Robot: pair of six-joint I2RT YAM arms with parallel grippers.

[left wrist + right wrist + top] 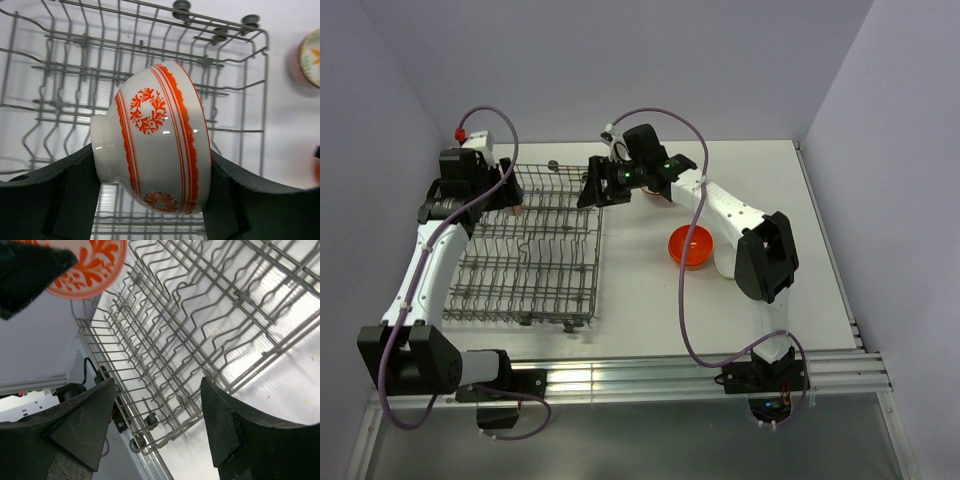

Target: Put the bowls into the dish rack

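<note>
Left jaws grip a red-patterned bowl (150, 140) barely visible from above.

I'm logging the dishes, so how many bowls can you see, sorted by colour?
Orange-patterned bowls: 2
Plain orange bowls: 1
White bowls: 1
Total: 4 in view

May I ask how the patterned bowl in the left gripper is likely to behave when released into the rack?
The bowl looks glazed, showing highlights, so it may slip in the left gripper. It appears ceramic: probably rigid, and apt to chip on the dish rack wires. Held sideways, its round wall could roll.
</note>
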